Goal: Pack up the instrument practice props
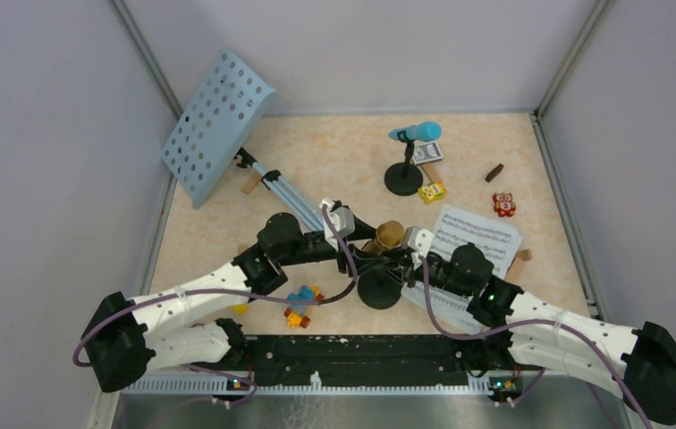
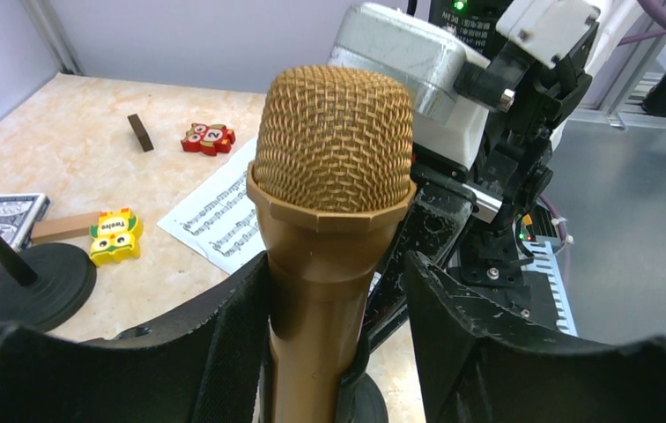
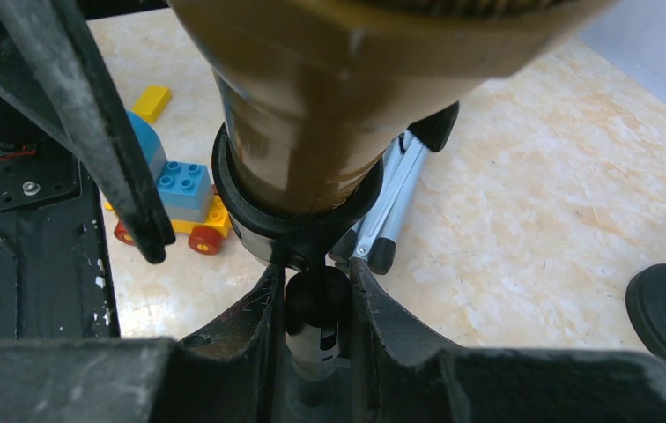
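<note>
Gold microphone (image 2: pixel 334 141) shows metallic mesh, smooth body; mic holder (image 3: pixel 312 236) perhaps matt plastic.

Gold mic (image 1: pixel 389 235) sits roughly upright in a black round-based holder (image 1: pixel 379 289), near centre. Blue mic (image 1: pixel 418 132) lies level atop the second holder (image 1: pixel 403 180), far side. Pale-blue perforated rack (image 1: pixel 216 125) is tilted, far left, with its tripod legs (image 1: pixel 281 192) folded. Sheet music (image 1: pixel 477 234) lies flat on the right.

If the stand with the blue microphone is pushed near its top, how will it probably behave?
Probably top-heavy: the blue microphone sits high on the thin-poled stand, so it may tip. The stand's wide round base likely resists low pushes.
</note>
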`<state>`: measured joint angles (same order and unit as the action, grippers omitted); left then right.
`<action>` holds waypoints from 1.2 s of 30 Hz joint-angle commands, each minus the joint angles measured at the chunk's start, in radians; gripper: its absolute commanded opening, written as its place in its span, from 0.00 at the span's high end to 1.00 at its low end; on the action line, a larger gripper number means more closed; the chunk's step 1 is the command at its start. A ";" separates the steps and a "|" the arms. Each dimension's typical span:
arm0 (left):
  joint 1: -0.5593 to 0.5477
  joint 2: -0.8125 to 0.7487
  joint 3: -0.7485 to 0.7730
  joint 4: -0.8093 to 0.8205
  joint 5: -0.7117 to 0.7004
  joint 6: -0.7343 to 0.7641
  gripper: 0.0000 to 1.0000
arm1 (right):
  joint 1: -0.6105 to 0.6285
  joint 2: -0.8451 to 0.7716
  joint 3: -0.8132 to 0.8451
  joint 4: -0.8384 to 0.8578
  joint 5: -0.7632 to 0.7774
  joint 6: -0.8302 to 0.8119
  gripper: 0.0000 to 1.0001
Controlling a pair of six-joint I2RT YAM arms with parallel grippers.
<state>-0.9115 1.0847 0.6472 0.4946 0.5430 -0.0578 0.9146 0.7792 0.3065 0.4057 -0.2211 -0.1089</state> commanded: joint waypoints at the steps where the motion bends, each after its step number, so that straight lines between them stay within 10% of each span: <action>1: -0.007 0.004 0.051 0.062 0.020 -0.005 0.39 | 0.021 0.004 -0.008 0.032 -0.012 -0.008 1.00; 11: -0.012 0.030 0.074 0.022 0.034 0.014 0.56 | 0.024 0.009 -0.011 0.031 -0.012 -0.009 1.00; 17: -0.013 0.051 0.096 -0.034 0.068 0.045 1.00 | 0.025 0.009 -0.014 0.029 -0.001 -0.009 1.00; 36: -0.015 -0.078 0.122 0.015 -0.087 0.061 1.00 | 0.027 0.046 -0.114 0.128 0.064 0.015 1.00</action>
<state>-0.9253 1.0794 0.7071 0.4004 0.4999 0.0181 0.9291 0.7891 0.2241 0.5701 -0.1944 -0.1009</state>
